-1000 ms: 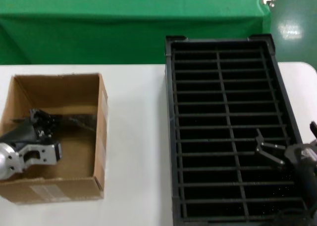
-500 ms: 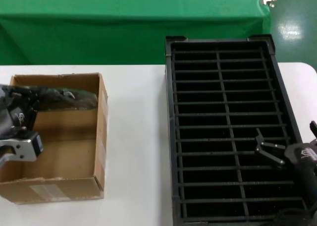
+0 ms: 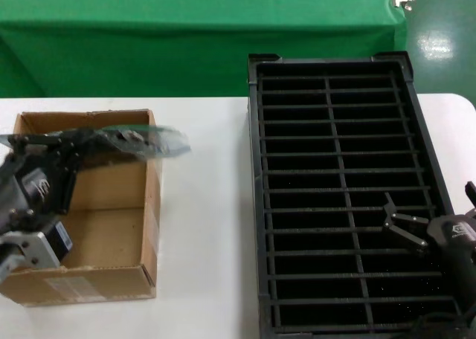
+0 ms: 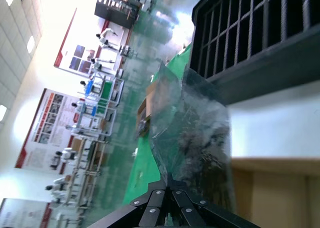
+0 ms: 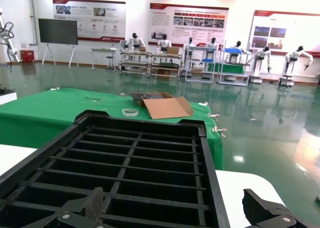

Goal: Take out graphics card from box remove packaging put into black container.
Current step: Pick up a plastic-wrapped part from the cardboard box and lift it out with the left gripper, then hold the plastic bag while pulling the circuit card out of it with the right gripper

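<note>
The bagged graphics card (image 3: 137,142) is pinched at one end by the left claw (image 3: 65,144), held above the box (image 3: 111,205) at nine o'clock on the worktop (image 3: 204,227). A slip is risked, since the packaging (image 4: 200,138) is slick. The right claw (image 3: 401,227), spread wide, is parked over the black container (image 3: 335,94) at four o'clock.

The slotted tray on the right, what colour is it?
Black; the slotted tray shows best in the head view.
</note>
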